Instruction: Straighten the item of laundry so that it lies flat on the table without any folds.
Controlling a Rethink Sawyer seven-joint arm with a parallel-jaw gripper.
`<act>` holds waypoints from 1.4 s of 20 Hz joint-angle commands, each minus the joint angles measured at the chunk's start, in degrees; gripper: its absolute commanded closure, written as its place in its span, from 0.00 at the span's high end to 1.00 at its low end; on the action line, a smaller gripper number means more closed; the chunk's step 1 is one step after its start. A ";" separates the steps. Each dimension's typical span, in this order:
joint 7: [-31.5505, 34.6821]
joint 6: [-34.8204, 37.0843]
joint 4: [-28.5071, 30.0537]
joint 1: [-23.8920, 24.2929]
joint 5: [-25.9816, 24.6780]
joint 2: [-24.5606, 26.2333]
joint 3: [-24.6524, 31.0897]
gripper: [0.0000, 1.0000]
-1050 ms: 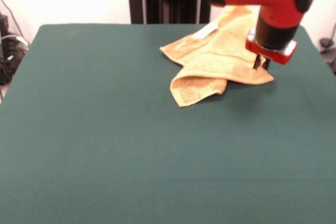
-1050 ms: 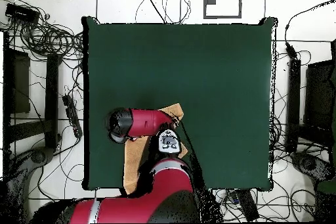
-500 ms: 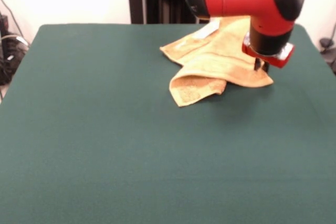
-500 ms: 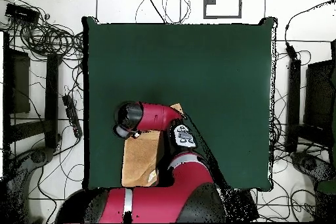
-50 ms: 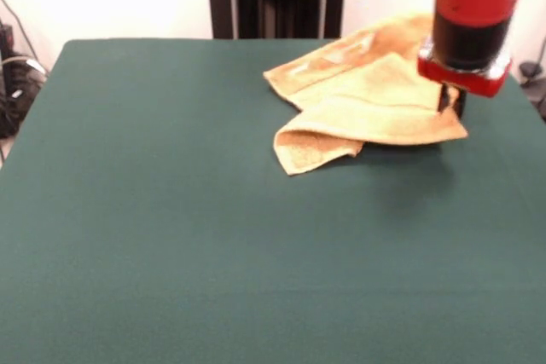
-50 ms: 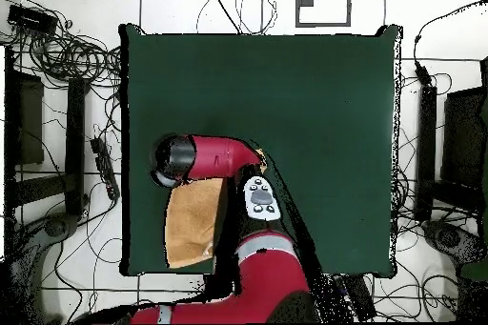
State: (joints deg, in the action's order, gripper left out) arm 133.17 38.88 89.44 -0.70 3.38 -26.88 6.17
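One towel (image 5: 367, 100) lies folded on your green table (image 5: 171, 236); your gripper (image 5: 452, 101) sits at its corner, jaws closed on it.

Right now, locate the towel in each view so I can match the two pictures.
Front view: the towel lies folded at the upper right, on the table's far side, with the gripper at its right corner.
Overhead view: the towel sits at the lower left, near the table's left edge, partly under the arm.
Shared landmark: the red arm's wrist directly over the towel's corner.
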 commanded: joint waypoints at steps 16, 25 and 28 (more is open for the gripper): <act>2.30 8.86 -10.48 -2.13 1.33 -2.92 4.27 0.00; 1.55 -2.59 -13.46 -2.16 -2.96 4.15 2.89 0.00; 2.56 -2.83 -14.52 -3.35 -4.74 4.78 0.50 0.00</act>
State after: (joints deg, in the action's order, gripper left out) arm 133.17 39.42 76.29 -2.48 1.47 -27.94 5.56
